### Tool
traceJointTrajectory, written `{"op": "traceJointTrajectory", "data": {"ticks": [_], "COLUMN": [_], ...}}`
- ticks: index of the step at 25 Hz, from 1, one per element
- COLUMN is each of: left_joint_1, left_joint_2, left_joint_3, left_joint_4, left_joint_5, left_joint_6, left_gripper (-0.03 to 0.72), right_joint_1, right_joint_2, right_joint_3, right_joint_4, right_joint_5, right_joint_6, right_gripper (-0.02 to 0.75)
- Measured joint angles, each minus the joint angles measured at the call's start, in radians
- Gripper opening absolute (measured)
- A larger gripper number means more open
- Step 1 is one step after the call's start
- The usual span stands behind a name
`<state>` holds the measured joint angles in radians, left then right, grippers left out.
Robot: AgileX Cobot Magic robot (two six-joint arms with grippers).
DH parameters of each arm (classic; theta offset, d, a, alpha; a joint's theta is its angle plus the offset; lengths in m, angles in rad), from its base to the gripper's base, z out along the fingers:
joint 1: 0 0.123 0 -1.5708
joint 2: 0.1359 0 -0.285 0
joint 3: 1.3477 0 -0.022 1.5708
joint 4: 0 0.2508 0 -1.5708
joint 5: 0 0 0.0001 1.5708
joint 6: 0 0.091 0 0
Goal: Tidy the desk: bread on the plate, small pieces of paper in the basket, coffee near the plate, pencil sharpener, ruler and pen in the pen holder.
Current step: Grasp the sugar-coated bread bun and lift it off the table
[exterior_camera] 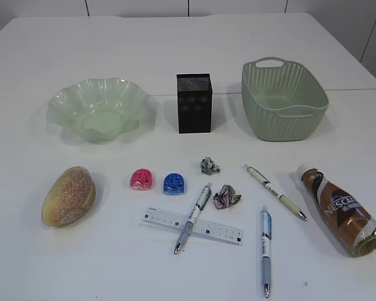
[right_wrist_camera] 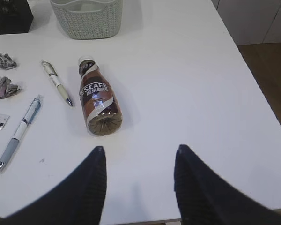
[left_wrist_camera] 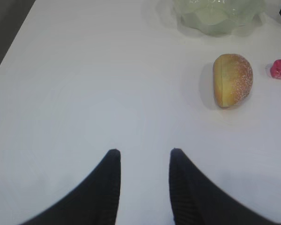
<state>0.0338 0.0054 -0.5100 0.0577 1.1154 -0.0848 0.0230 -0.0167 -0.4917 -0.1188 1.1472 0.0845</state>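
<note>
I see left gripper (left_wrist_camera: pixel 143 154) jaws spread, empty, bread (left_wrist_camera: pixel 232 79) at 1 o'clock; right gripper (right_wrist_camera: pixel 138 152) spread, coffee bottle (right_wrist_camera: pixel 97 97) at 11.

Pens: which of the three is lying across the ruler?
The left pen, grey-blue grip, crosses over the ruler. The white-green pen and the blue pen lie apart on the bare table.

Plate (exterior_camera: pixel 97 110): pale translucent green, ruffled. Pen holder (exterior_camera: pixel 194 103): black, fine mesh pattern. Basket (exterior_camera: pixel 283 100): sage green, woven pattern. Bread (exterior_camera: pixel 69 195): golden-brown, white-speckled. Sharpeners: one pink (exterior_camera: pixel 141 180), one blue (exterior_camera: pixel 173 184). Ruler (exterior_camera: pixel 192 226): clear, marked. Coffee bottle (exterior_camera: pixel 341 209): brown, white-swirled label. Table (exterior_camera: pixel 113 269): white.
</note>
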Motion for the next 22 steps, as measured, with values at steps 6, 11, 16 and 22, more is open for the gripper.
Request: {"op": "traceJointTrajectory", "data": {"ticks": [6,11,16,22], "left_joint_1": [0.000,0.000,0.000,0.000], "left_joint_2": [0.000,0.000,0.000,0.000], "left_joint_3": [0.000,0.000,0.000,0.000], "left_joint_4": [0.000,0.000,0.000,-0.045], "left_joint_5": [0.000,0.000,0.000,0.000], "left_joint_6": [0.000,0.000,0.000,0.000], "left_gripper": [0.239,0.239,0.239,0.239], "right_joint_1": [0.000,0.000,0.000,0.000], "right_joint_2": [0.000,0.000,0.000,0.000], "right_joint_3": [0.000,0.000,0.000,0.000], "right_joint_4": [0.000,0.000,0.000,0.000], "right_joint_5": [0.000,0.000,0.000,0.000], "right_joint_6": [0.000,0.000,0.000,0.000], "right_gripper": [0.378,0.377,0.377,0.377]}}
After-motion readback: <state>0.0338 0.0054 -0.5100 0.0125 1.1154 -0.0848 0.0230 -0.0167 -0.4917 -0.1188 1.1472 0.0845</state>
